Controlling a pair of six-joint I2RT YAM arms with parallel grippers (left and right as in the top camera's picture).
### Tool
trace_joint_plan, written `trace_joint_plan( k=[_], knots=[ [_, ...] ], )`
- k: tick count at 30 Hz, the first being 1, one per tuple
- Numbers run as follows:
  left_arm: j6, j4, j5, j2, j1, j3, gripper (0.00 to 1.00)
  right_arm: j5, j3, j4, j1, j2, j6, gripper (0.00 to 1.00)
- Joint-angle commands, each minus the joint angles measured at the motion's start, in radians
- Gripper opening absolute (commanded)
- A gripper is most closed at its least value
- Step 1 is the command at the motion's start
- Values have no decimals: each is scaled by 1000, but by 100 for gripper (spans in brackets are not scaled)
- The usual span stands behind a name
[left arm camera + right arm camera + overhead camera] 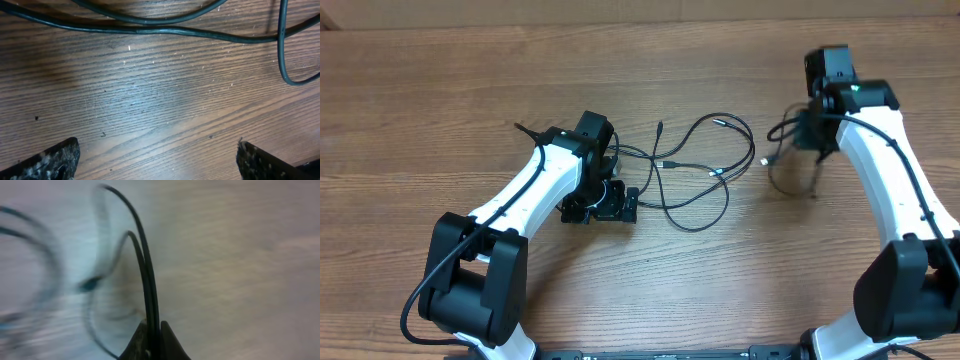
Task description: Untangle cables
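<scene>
Thin black cables (705, 160) lie in loose loops on the wooden table at the centre, with small plugs around (668, 162). My left gripper (599, 210) stands open just left of these loops, low over the wood. In the left wrist view its fingertips (60, 160) are far apart with only bare table between them, and cable strands (150, 27) run across the far side. My right gripper (817, 135) is shut on a separate black cable (788, 172) that hangs in a loop below it. In the right wrist view two strands (145, 265) rise from the shut gripper (152, 330).
The wooden table (440, 80) stretches to the left and to the back. Both white arms reach in from the front edge, and the thicker arm wires run along them.
</scene>
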Motion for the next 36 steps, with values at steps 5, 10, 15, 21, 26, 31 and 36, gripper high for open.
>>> trace_joint_plan(
  k=[5,10,15,21,26,31,36],
  knots=[
    [-6,1,-2,7,-5,-3,99,-737,67,105,89,3,19,4],
    [-6,1,-2,7,-5,-3,100,-740,24,92,152,23,61,4],
    [-6,1,-2,7,-5,-3,100,-743,-79,134,249,50,61,4],
    [14,37,-10,7,-5,-2,99,-763,-179,232,359,51,64,4],
    [41,-90,-28,6,65,104,99,-763,-193,261,417,51,175,4],
    [66,-236,-18,6,195,262,99,-763,-197,285,462,51,193,18],
    [66,-261,140,6,298,313,99,-763,-197,298,499,51,193,53]
  ],
)
